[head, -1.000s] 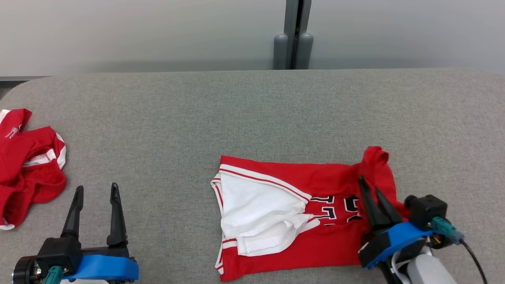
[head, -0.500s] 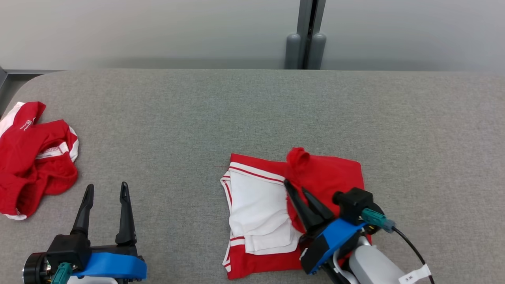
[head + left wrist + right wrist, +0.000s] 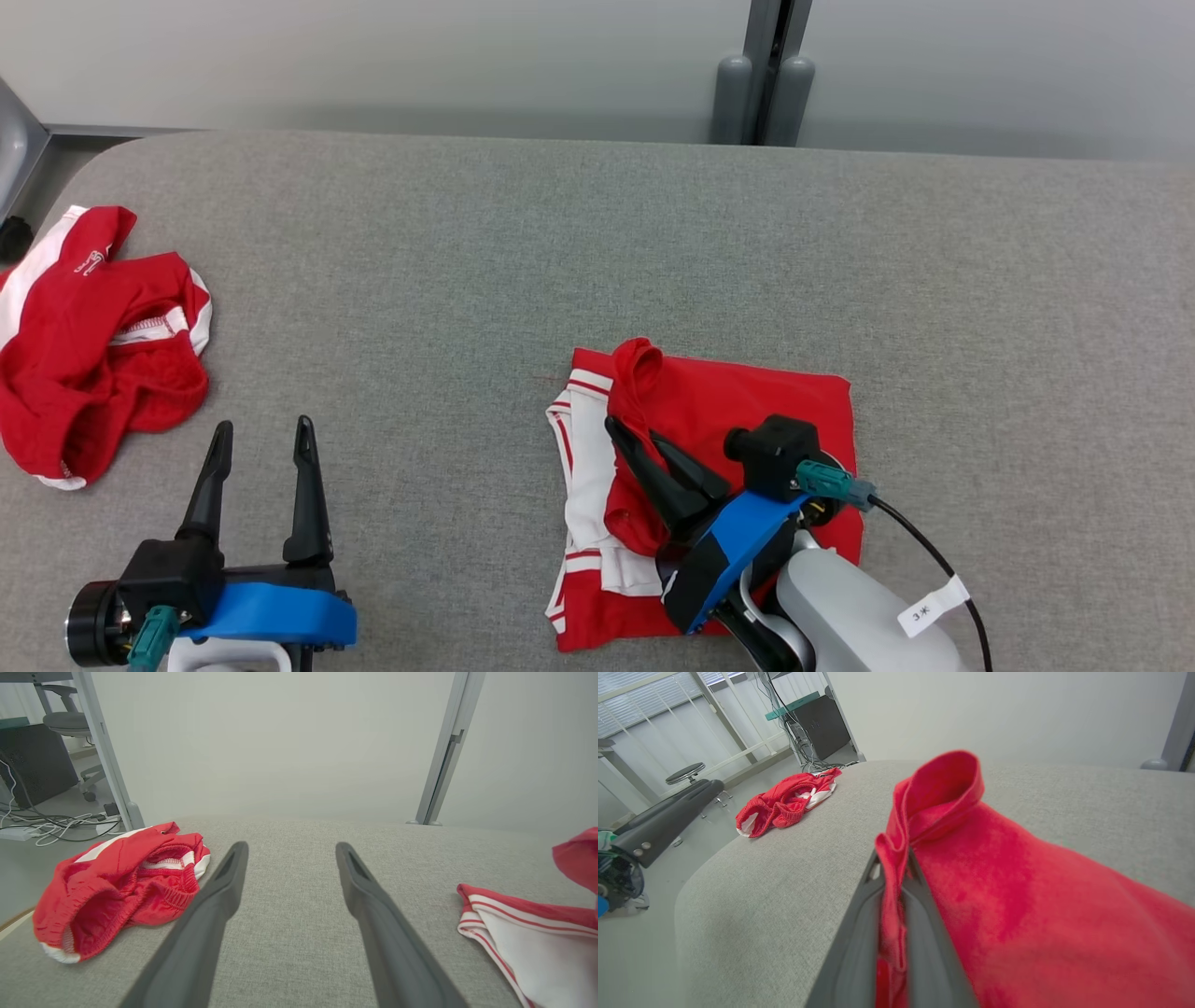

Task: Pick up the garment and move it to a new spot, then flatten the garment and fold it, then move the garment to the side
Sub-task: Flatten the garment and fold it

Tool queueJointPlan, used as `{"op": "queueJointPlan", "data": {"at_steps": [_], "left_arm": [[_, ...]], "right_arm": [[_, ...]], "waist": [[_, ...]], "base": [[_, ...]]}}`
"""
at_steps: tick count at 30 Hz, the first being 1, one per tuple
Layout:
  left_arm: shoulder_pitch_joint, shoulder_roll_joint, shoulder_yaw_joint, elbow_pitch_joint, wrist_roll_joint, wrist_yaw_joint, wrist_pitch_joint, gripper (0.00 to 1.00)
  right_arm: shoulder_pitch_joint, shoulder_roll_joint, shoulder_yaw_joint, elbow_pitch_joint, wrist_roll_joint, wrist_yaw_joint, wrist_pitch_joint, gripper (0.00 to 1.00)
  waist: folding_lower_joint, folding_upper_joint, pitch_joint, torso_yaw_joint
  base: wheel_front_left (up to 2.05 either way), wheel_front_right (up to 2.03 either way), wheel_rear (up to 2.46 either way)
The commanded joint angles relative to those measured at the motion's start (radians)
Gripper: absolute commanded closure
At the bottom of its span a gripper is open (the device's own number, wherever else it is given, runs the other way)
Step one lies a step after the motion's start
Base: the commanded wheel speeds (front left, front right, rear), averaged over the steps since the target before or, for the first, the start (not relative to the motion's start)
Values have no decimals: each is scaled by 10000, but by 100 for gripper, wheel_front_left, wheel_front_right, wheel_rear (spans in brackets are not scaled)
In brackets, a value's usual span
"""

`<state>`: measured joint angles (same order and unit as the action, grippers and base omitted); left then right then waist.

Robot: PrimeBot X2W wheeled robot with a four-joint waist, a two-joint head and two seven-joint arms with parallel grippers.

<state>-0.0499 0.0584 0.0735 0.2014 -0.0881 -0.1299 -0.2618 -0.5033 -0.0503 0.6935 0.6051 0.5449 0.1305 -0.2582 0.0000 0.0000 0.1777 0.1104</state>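
The garment (image 3: 747,401) is a red jersey with white trim, lying half folded at the middle front of the grey table (image 3: 467,280). My right gripper (image 3: 633,429) is shut on a bunched red edge of it, holding that edge over the jersey's left part, where a strip of white (image 3: 586,448) still shows. In the right wrist view the red cloth (image 3: 1017,896) is pinched between the fingers (image 3: 859,933) and drapes off to the right. My left gripper (image 3: 263,426) stands open over bare table at the front left, holding nothing, with the jersey's striped edge (image 3: 528,924) off to its right.
A second crumpled red and white garment (image 3: 93,336) lies at the table's far left edge, left of my left gripper (image 3: 289,847). A grey post (image 3: 761,93) rises behind the table's back edge. Bare table lies between the two garments and to the right.
The head camera has turned. My right gripper has carried the red edge leftward across the jersey, covering the numbers and most of the white part. The left gripper has stayed put.
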Motion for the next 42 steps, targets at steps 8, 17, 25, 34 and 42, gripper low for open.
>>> {"op": "queueJointPlan", "data": {"at_steps": [8, 17, 25, 34, 42], "left_arm": [[-294, -28, -119, 152, -76, -11, -42, 0], [-305, 24, -301, 79, -87, -11, -42, 0], [-76, 121, -366, 75, -119, -11, -43, 0], [345, 185, -286, 88, 100, -11, -43, 0], [840, 151, -173, 42, 337, 89, -43, 0]], "right_arm": [[-386, -10, -17, 107, 236, 5, -70, 0], [386, -13, -2415, -843, -1584, 3, -69, 0], [1789, -203, -4849, -2553, -2946, 3, -69, 0], [3594, -125, -6306, -3774, -3507, 3, -71, 0], [4572, -36, -6815, -3965, -3602, 3, -70, 0]], "waist": [[0, 0, 134, -131], [0, 0, -91, -590], [0, 0, -344, -940], [0, 0, -831, -1125], [0, 0, -1376, -1171]], "base": [[0, 0, 0], [0, 0, 0], [0, 0, 0], [0, 0, 0], [0, 0, 0]]}}
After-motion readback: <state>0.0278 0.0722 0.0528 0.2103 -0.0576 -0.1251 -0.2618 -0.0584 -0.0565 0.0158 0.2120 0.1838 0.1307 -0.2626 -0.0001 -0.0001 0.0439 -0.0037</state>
